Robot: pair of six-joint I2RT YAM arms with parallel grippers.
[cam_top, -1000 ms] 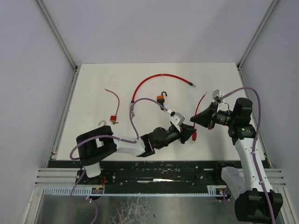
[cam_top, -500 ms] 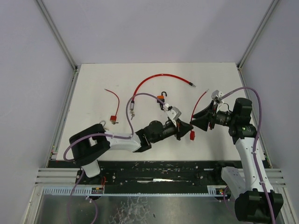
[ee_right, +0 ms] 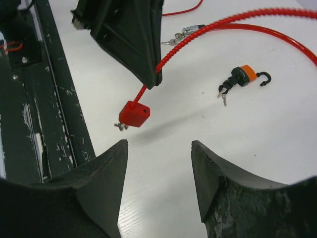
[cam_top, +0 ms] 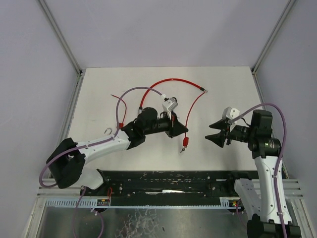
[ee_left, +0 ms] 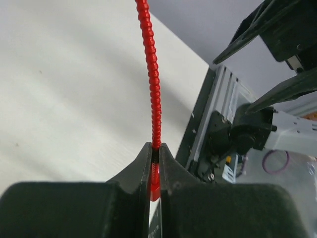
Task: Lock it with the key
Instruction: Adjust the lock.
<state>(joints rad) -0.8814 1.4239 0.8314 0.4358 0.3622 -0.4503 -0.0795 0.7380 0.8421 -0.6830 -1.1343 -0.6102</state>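
The left gripper [ee_left: 154,148] is pinched tight on the red cable [ee_left: 151,84] just above its lock [ee_right: 133,113], which dangles over the middle of the bench [cam_top: 99,94] toward the near edge. The right gripper [ee_right: 158,145] faces it with fingers spread. I'd say the lock is being presented, and the right must next close on the cable's free upper end and bring it to the lock. No writing is readable.

Bright, even, diffuse light, with no glare.
In the left wrist view the red cable [ee_left: 154,99] is sharp and the near fingers [ee_left: 59,208] are blurred; soft, faint shadows lie on the white table [cam_top: 223,89].
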